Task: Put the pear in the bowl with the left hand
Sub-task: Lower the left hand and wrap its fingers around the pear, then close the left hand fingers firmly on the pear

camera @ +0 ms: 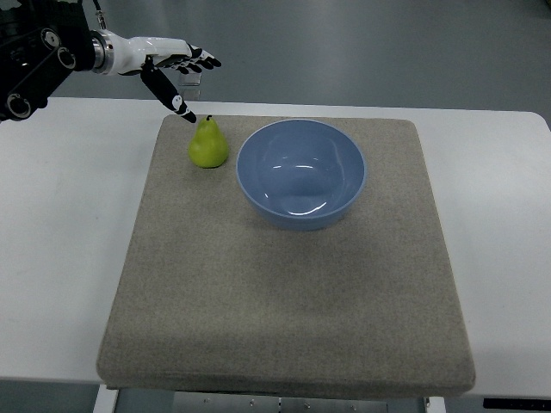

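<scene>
We look steeply down on a white table covered in its middle by a square grey felt mat. We can read no brand, label or writing on anything here.

A green pear stands upright near the mat's far left corner. Its long axis runs roughly vertical, the broad base on the mat and the narrow neck pointing up, tilted a little toward the far edge of the table. A small dark stem tops it.

Just to the right of the pear, close but apart from it, sits a light blue bowl, round and glossy, with nothing inside.

The left hand enters from the upper left corner, white with black fingertips, on a black arm. Its fingers are spread and hold nothing. Most of them reach out to the right, above the table's far edge. One digit angles down toward the pear, its tip just left of the stem; we cannot tell whether it touches.
</scene>
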Controlling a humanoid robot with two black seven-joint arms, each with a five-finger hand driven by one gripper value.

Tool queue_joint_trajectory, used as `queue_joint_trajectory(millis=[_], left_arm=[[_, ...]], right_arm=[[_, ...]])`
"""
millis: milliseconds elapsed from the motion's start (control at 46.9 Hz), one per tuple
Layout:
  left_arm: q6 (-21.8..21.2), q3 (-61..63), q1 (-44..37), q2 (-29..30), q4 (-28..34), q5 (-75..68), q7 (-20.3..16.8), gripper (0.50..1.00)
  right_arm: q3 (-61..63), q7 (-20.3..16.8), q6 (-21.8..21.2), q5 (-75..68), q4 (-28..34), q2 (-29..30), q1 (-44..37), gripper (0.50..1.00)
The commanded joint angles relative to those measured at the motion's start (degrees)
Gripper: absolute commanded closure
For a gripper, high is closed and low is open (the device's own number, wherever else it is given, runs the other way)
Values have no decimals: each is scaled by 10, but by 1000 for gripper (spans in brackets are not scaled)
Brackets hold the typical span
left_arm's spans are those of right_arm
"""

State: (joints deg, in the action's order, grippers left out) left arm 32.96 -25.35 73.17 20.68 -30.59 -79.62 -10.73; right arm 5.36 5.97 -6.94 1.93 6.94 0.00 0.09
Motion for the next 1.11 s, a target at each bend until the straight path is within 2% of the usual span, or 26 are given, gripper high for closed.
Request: queue_joint_trajectory(millis=[0,192,427,662,1088], left_arm=[[-9,1,0,-5,0,-42,1,504],[-10,15,-1,-33,0,-106,0,504],[-13,28,-28,-50,1,-121,1,506],[-71,33,-47,-53,2,-121,1,504],[-72,33,-56,-52,3,-121,1,504]], right_arm=[[0,0,0,0,0,0,0,574],[0,0,0,0,0,0,0,574],[0,0,0,0,0,0,0,574],[0,0,0,0,0,0,0,574],[0,0,0,0,0,0,0,574]])
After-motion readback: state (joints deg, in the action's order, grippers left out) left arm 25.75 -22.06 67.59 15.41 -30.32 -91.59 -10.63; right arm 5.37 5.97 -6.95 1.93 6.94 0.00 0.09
